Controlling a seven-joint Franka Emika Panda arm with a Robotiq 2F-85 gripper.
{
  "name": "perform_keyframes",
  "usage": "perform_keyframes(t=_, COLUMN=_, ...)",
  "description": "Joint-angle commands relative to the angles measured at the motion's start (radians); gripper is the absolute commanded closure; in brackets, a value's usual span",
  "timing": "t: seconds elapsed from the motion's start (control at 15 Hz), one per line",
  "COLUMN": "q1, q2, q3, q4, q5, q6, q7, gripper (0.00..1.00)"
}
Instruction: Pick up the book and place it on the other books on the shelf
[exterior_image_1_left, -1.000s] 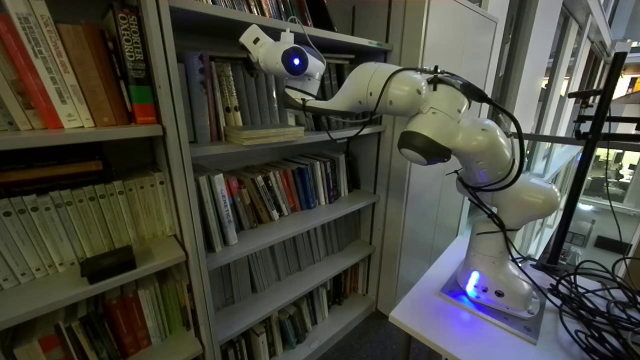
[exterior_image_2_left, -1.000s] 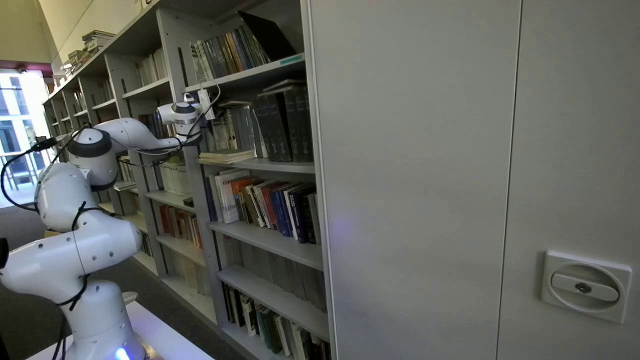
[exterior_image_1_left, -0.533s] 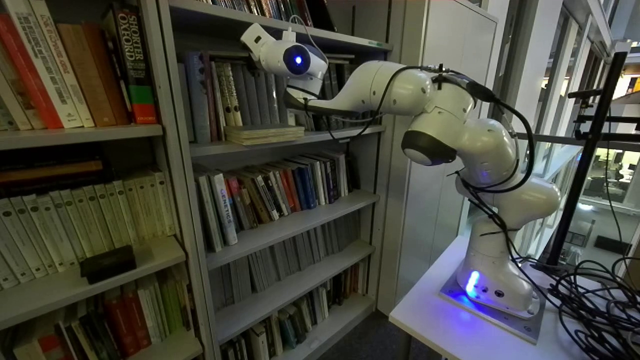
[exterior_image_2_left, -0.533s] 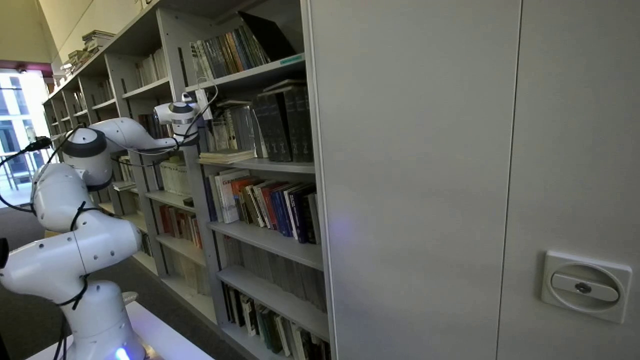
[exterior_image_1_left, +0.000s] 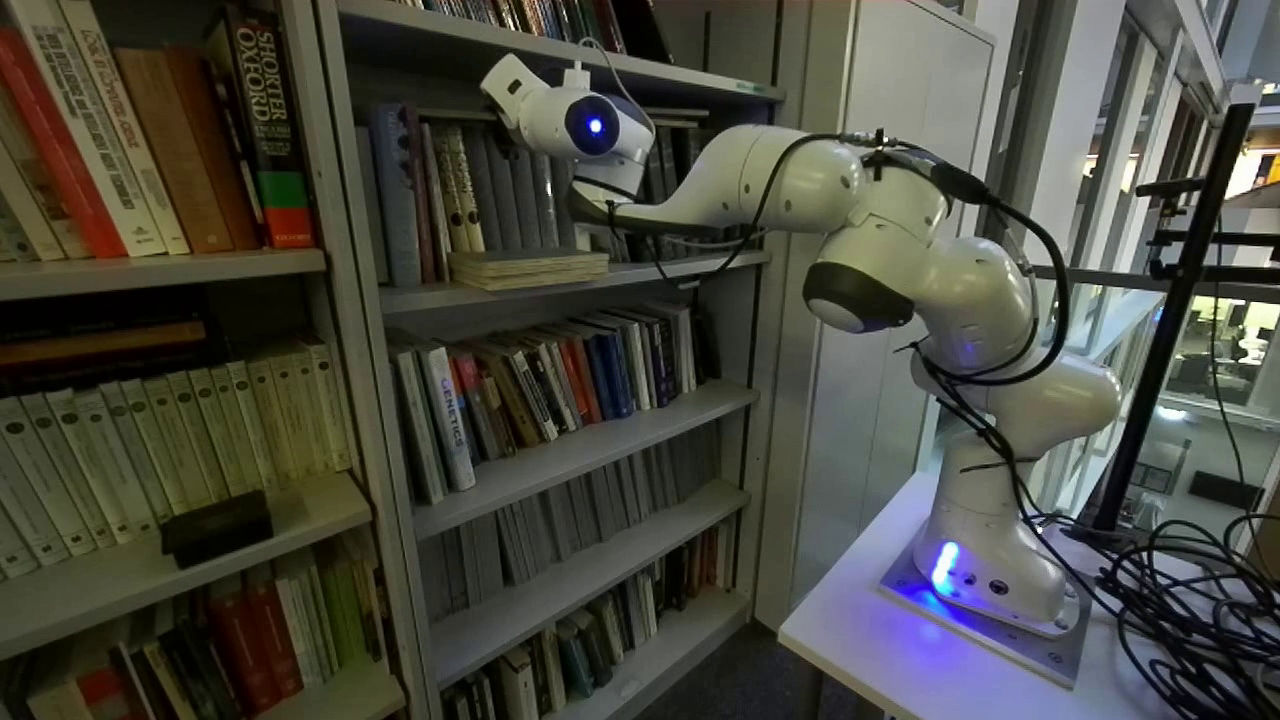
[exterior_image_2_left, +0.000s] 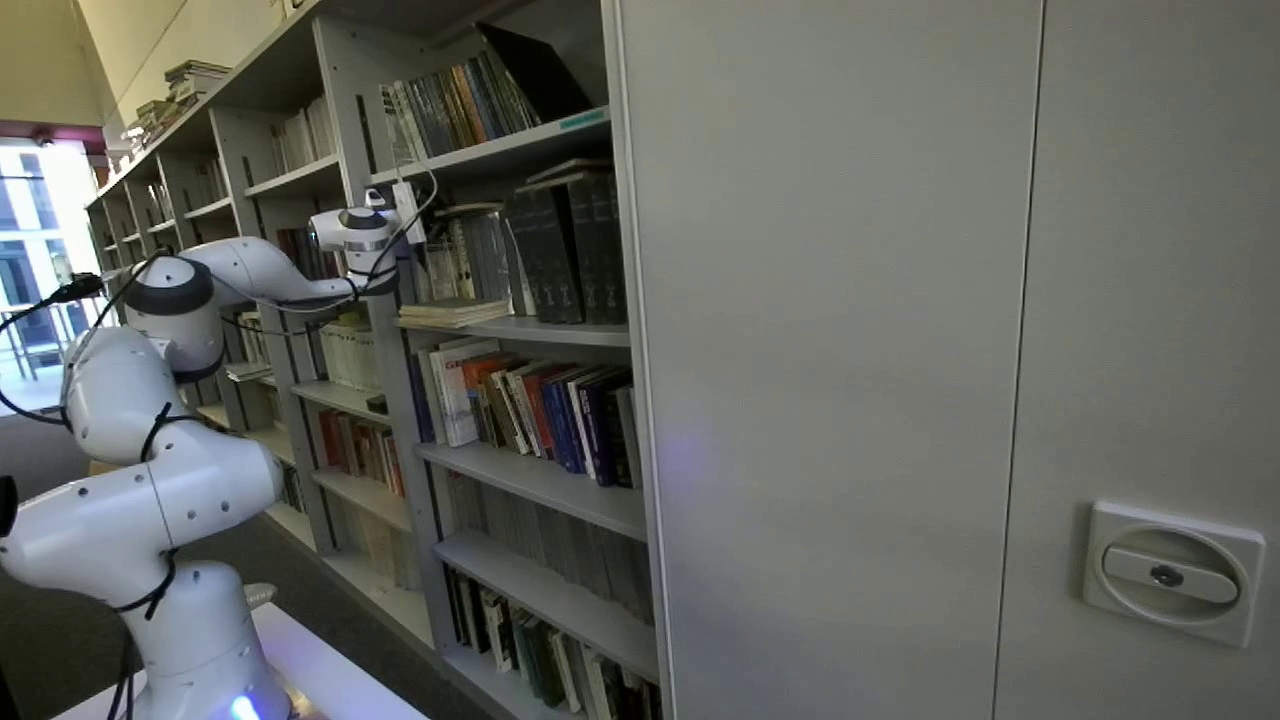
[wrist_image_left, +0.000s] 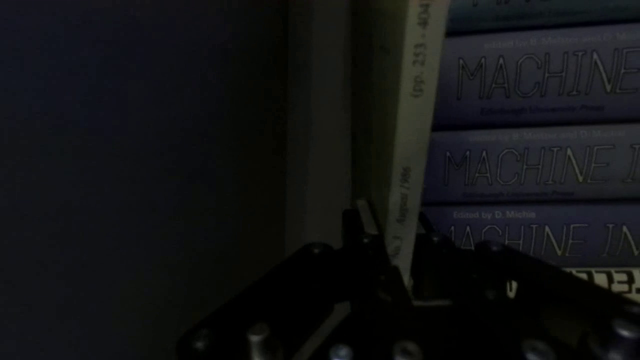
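Note:
In the dark wrist view the book (wrist_image_left: 422, 65) shows a pale printed spine and an olive cover, lying flat across the ends of the other books (wrist_image_left: 530, 165), an upright row with blue-grey spines. My gripper (wrist_image_left: 393, 227) has a black finger on each side of that spine, pressed close at its lower part: closing on the book. In both exterior views the gripper is hidden behind the white wrist (exterior_image_1_left: 560, 115). The other books (exterior_image_1_left: 510, 190) stand on the grey shelf (exterior_image_1_left: 425, 298). Which exterior shape is this book, I cannot tell.
A low stack of flat tan books (exterior_image_1_left: 530, 268) lies at the shelf's front, below my wrist. The upper shelf board (exterior_image_1_left: 600, 50) passes close above the hand. A bookcase upright (exterior_image_1_left: 350, 300) stands left, and tall dark volumes (exterior_image_2_left: 565, 245) fill the shelf's far end.
My arm has drawn back a little from the bookcase and the wrist, after rising slightly, has sunk a touch. The stack and the upright rows look unmoved.

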Motion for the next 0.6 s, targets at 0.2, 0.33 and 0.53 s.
perform_keyframes(t=0.2, q1=-0.089, q2=0.028, q3=0.065, q4=0.07, q5=0.007, q6=-0.008, q7=-0.067, gripper=0.85)
perform_keyframes(t=0.33, q1=-0.116, q2=0.03, q3=0.08, q4=0.096, q5=0.01, q6=-0.015, q7=-0.077, gripper=0.85)
perform_keyframes(t=0.53, q1=-0.144, q2=0.033, q3=0.097, q4=0.136, q5=0.014, q6=-0.03, q7=-0.097, gripper=0.88)
